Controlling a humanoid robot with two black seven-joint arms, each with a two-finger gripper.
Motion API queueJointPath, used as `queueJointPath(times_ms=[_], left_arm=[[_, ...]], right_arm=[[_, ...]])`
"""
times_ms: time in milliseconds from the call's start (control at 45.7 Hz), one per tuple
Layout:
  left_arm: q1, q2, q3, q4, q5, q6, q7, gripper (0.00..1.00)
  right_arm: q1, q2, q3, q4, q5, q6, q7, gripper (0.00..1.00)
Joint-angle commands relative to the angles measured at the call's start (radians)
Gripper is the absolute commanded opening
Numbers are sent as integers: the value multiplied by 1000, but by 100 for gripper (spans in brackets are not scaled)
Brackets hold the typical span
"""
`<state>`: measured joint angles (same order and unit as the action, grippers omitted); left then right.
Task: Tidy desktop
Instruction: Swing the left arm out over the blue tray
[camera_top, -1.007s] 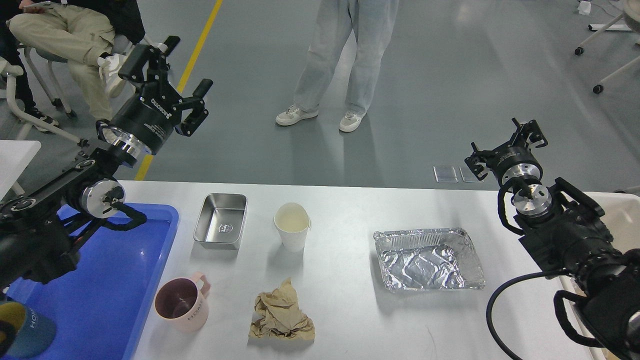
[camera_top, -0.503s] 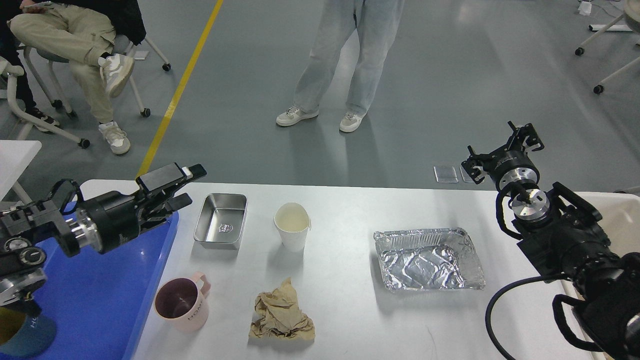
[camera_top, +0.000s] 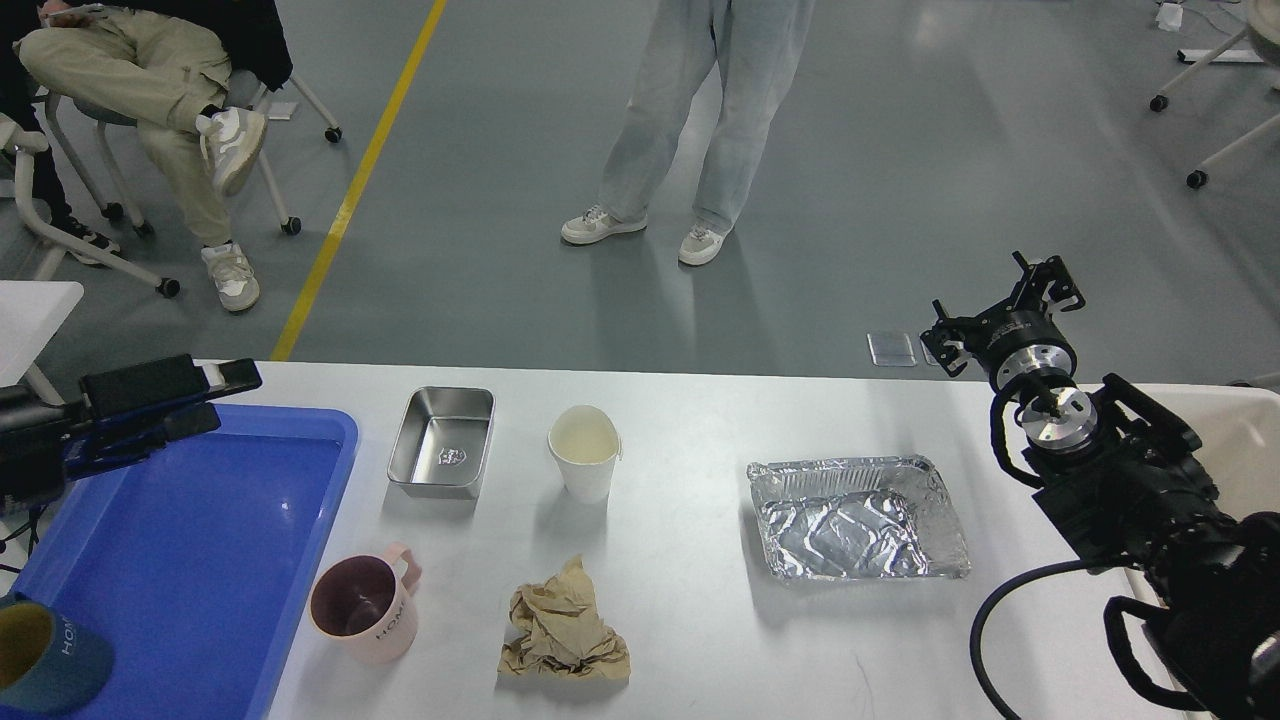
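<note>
smooth desktop (camera_top: 700, 600); crumpled brown paper (camera_top: 565, 628); creased foil tray (camera_top: 858, 518).

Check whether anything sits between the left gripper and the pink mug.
Nothing visible does. The left gripper hangs over the blue tray's far edge; between it and the pink mug lie only bare tray and desktop. The steel tin stands aside.

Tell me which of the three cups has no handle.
The white paper cup in the middle of the desktop. The pink mug shows a handle; the blue mug sits in the blue tray.
</note>
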<state>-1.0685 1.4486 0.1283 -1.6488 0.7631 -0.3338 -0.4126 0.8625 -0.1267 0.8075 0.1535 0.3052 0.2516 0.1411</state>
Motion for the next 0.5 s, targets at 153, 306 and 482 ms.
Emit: queueJointPath(times_ms=[153,306,482], left_arm=[[30,58,59,6,113,-33,118,99],[28,87,51,4,99,-1,178,96],[22,102,30,-2,85,9,205,96]], right_arm=[[-14,15,1,0,0,0,0,100],[-16,30,2,0,0,12,2,100],[-17,44,5,0,0,14,2,100]])
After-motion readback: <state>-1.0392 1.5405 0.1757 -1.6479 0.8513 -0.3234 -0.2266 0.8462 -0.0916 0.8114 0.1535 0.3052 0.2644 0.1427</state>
